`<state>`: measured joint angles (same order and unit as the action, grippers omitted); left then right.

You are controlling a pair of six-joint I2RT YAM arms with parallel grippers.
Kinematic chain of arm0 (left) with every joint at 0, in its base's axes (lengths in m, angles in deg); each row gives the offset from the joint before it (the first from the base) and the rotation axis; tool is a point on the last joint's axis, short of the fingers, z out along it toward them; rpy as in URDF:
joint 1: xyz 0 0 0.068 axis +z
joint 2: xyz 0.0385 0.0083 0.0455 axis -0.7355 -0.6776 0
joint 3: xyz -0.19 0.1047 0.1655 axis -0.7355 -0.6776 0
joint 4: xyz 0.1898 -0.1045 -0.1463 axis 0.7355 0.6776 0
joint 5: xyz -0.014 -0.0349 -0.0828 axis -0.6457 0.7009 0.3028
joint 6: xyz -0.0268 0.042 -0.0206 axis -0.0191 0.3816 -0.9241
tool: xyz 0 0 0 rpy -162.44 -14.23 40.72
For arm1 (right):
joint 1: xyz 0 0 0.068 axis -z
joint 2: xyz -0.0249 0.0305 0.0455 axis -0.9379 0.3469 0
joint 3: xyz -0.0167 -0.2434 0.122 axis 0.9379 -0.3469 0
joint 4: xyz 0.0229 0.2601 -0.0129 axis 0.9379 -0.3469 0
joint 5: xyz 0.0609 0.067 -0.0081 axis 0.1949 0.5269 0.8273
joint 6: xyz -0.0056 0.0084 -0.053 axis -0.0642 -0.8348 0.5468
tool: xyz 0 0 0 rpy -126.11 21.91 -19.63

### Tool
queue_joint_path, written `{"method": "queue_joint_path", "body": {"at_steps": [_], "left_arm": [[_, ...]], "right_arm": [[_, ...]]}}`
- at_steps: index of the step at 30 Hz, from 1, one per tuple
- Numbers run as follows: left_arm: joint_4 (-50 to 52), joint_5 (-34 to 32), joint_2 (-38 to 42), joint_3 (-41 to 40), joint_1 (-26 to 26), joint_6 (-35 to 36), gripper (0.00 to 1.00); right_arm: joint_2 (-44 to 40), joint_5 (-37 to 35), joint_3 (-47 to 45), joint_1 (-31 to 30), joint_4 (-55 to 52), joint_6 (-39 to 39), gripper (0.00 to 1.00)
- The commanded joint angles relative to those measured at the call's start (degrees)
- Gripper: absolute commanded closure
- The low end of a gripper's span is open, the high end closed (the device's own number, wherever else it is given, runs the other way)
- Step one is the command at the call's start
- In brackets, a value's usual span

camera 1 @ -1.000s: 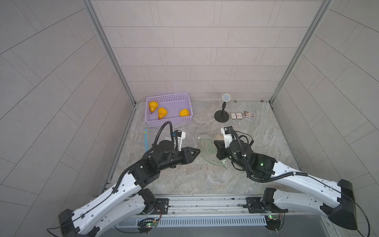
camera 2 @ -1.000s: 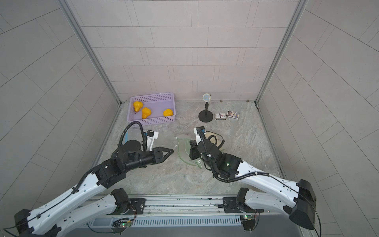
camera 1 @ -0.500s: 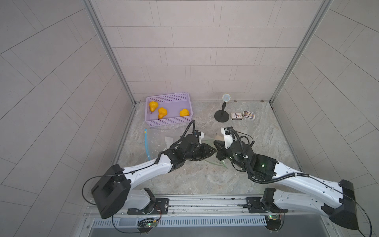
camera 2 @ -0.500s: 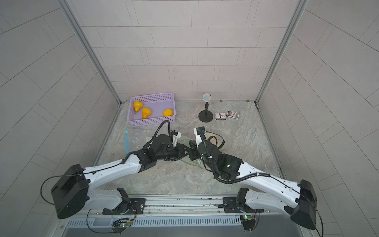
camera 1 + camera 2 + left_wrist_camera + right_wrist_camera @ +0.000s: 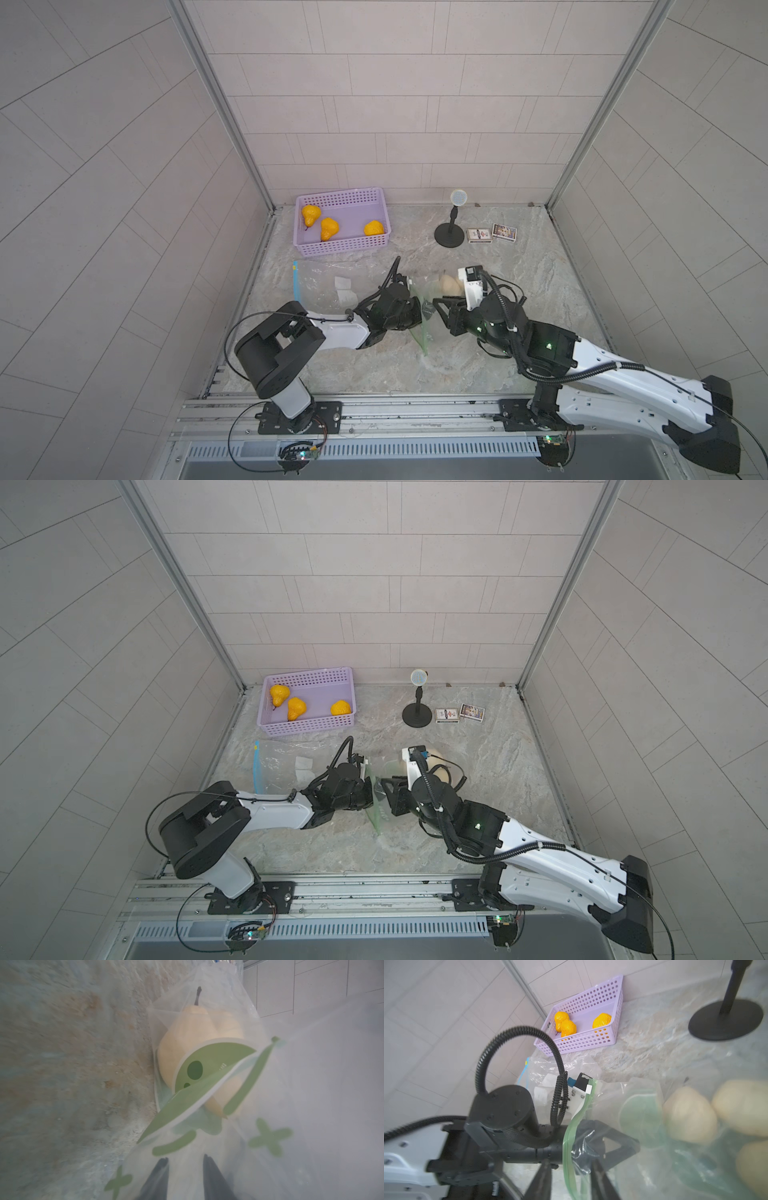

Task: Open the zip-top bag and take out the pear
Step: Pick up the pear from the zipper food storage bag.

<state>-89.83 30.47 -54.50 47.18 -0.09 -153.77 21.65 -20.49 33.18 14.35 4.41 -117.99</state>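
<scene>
Green-zipped clear plastic: the zip-top bag [image 5: 268, 1136] lies on the marble surface [image 5: 519, 257] between our two arms, with three pale pears [image 5: 187, 1043] inside it. Our left tool [image 5: 185, 1157] has its fingers parted, and the bag's film is draped over them. Our right tool [image 5: 570, 1160] also stands open, its fingers either side of the green zip strip [image 5: 569, 1147] without pinching it.
</scene>
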Motion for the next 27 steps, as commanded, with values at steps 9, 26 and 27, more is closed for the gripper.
{"method": "queue_joint_path", "body": {"at_steps": [9,26,27], "left_arm": [[21.8,-14.1,11.9,3.4,0.8,8.8,0.59],[17.7,-12.2,9.1,3.5,0.9,8.3,0.58],[17.4,-11.9,9.0,3.4,0.9,8.0,0.58]], "right_arm": [[17.4,22.1,10.3,27.4,-10.0,4.4,0.66],[35.4,10.3,12.2,27.5,-1.6,6.5,0.65],[35.7,9.4,12.9,27.5,-2.0,6.9,0.64]]}}
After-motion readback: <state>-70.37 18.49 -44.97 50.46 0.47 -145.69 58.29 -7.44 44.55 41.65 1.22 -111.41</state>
